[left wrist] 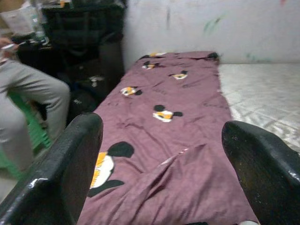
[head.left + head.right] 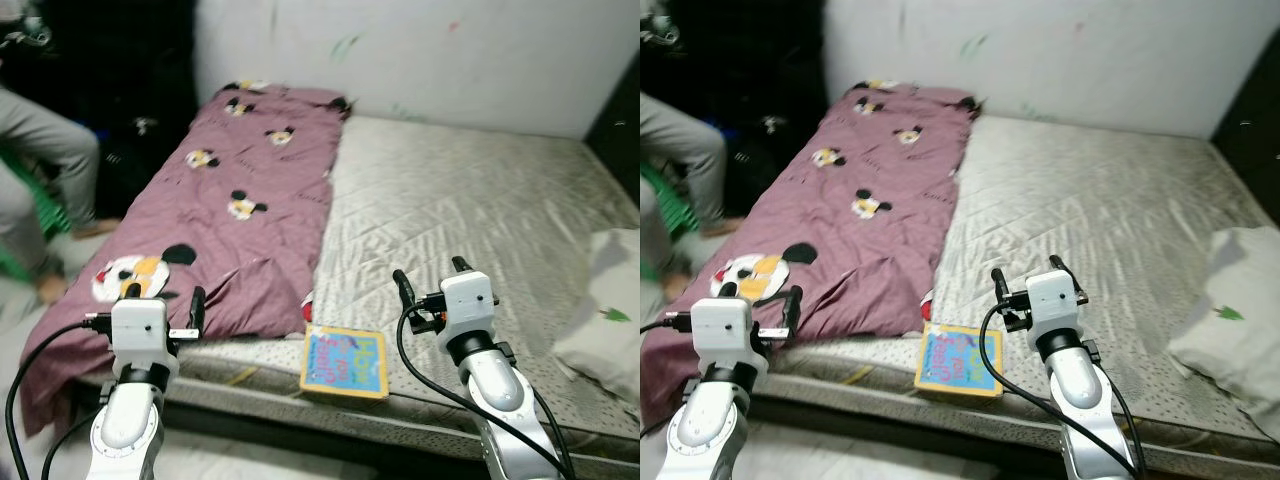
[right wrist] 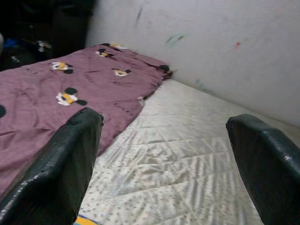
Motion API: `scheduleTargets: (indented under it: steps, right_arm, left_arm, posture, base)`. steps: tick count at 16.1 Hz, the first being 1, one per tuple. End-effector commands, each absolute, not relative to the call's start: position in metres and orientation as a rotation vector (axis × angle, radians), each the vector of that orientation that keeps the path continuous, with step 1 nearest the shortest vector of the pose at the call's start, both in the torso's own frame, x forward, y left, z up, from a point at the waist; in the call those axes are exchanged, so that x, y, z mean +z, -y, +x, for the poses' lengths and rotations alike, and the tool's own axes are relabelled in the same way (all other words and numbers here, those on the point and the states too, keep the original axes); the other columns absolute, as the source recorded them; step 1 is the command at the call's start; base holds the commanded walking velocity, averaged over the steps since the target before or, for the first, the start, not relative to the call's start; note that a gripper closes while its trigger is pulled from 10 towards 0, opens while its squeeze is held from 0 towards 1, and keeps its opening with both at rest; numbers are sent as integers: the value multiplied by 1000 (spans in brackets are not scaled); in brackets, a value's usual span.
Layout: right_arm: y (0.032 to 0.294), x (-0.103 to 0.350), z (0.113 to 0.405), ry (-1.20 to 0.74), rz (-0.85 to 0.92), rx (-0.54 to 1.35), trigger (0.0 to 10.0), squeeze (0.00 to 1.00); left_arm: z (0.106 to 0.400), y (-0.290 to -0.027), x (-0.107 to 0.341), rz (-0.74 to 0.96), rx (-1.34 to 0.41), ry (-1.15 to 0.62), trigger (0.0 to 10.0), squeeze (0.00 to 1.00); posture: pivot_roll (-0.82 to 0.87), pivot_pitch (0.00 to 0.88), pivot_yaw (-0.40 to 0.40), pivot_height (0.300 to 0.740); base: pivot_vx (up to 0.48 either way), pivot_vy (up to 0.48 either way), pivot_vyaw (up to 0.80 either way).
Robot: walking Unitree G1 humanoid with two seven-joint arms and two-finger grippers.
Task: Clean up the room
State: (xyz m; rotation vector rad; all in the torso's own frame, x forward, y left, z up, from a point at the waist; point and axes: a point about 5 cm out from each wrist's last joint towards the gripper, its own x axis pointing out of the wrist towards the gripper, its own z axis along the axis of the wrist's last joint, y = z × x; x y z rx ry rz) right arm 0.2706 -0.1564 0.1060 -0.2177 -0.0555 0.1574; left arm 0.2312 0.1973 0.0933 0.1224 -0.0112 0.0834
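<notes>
**A:** What lies ahead of the robot?

**B:** A bed [image 2: 480,190] with a bare, pale quilted mattress, set against a white wall. A maroon blanket [image 2: 235,210] printed with cartoon mice covers the robot's left side of it, from the wall down to the near edge, where it is rumpled and hangs over.

**A:** Anything loose on the bed?

**B:** Yes — a colourful picture book [image 2: 345,363] lies flat at the near edge, just beside the blanket's bunched corner and between the two arms. A white pillow [image 2: 605,320] sits at the far right edge.

**A:** And the arms?

**B:** Both are raised in front of the bed. The left gripper [image 2: 163,300] hovers over the blanket's near end, its jaws wide apart and holding nothing. The right gripper [image 2: 432,276] hovers over the bare mattress, just beyond the book — jaws also wide and empty.

**A:** Is anyone there?

**B:** A person in grey trousers [image 2: 45,150] sits at the far left, beside the bed, on something green.
</notes>
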Motion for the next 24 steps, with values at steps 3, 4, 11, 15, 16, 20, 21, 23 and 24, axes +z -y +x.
scheduleTargets:
  steps: [3, 4, 11, 15, 16, 20, 21, 23, 24]
  right_arm:
    - [180, 100, 254, 0, -178, 27, 10000, 0]
    - [182, 95, 248, -28, -147, 10, 10000, 0]
    - [158, 108, 274, 18, -138, 68, 10000, 0]
    - [148, 105, 273, 10, -110, 87, 10000, 0]
    - [148, 104, 272, -1, -84, 74, 10000, 0]
    - [146, 102, 270, -6, -89, 84, 10000, 0]
    - [146, 101, 269, -10, -91, 86, 10000, 0]
    - [147, 100, 268, -16, -95, 84, 10000, 0]
    - [147, 100, 268, -23, -91, 83, 10000, 0]
  left_arm:
    - [210, -213, 88, 170, 98, -27, 10000, 0]
    - [208, -212, 86, 172, 99, -35, 10000, 0]
    - [234, -196, 97, 129, 55, 6, 10000, 0]
    - [229, -186, 92, 112, 16, -28, 10000, 0]
    - [229, -185, 93, 113, 15, -24, 10000, 0]
    - [231, -175, 95, 113, -28, -20, 10000, 0]
    - [231, -175, 95, 113, -29, -19, 10000, 0]
    - [231, -175, 96, 115, -33, -19, 10000, 0]
    - [231, -175, 97, 115, -36, -19, 10000, 0]
  posture:
    - [11, 0, -5, 740]
    - [11, 0, -4, 740]
    - [-22, 0, 5, 740]
    - [-17, 0, -6, 740]
    - [-17, 0, -4, 740]
    - [-18, 0, -6, 740]
    - [-20, 0, -7, 740]
    - [-20, 0, -12, 740]
    - [-18, 0, -11, 740]
  base:
    - [0, 0, 0]
    - [0, 0, 0]
    - [0, 0, -343]
    - [0, 0, -734]
    - [0, 0, 0]
    - [0, 0, 0]
    - [0, 0, 0]
    - [0, 0, 0]
    - [0, 0, 0]
